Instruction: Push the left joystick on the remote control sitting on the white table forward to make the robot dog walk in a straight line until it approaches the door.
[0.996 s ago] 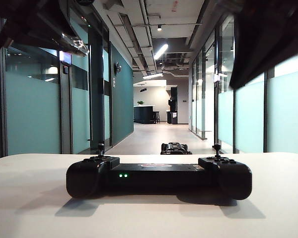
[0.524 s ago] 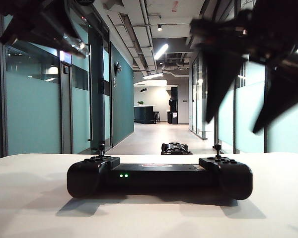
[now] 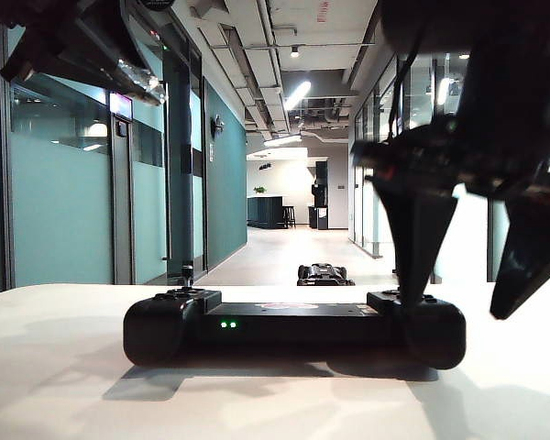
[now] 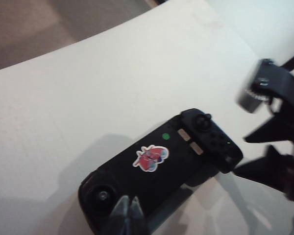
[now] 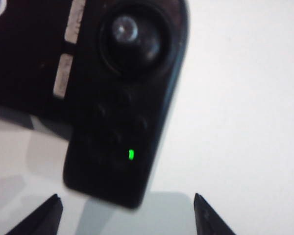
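Remote control (image 3: 293, 325) lies at centre frame on the white table (image 3: 55, 385); its left joystick (image 3: 187, 273) stands untouched. My right gripper (image 3: 467, 275) hangs at right frame over the controller's right lobe, fingers (image 5: 49, 215) spread wide, holding nothing. My left gripper (image 4: 128, 210) shows its tips pressed together, empty. A red-and-blue sticker (image 4: 151, 156) sits mid-body; no legible writing

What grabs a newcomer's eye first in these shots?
The right hand, big and dark with its fingers spread wide, hanging over the right end of the black remote control on the white table. Next, the left hand, fingers together, above the remote's other end near the left joystick. Beyond the table, the small robot dog sits on the corridor floor.
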Motion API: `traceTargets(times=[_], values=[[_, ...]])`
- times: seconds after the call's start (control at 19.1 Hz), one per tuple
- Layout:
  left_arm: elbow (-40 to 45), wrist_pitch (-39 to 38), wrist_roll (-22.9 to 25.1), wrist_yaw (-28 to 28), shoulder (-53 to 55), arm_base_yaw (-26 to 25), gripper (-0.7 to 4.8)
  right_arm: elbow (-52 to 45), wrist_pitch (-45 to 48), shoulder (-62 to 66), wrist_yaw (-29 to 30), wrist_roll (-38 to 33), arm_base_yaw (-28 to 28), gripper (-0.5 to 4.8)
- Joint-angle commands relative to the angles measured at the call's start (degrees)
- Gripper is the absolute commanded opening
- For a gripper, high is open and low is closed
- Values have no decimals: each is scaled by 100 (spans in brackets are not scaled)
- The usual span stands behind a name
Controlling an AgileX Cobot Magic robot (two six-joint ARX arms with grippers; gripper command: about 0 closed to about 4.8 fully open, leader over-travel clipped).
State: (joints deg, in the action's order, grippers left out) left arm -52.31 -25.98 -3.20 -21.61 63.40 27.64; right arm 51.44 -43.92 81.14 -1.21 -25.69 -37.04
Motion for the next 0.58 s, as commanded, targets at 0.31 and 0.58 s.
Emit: traceTargets(times=[0.31,0.58], values=[[-22,28,42,-72,-20,4,-5,26,697,487,13,4,9,369],[-22,26,42,-74,-20,4,-5,28,1027,868,260,22,9,369]])
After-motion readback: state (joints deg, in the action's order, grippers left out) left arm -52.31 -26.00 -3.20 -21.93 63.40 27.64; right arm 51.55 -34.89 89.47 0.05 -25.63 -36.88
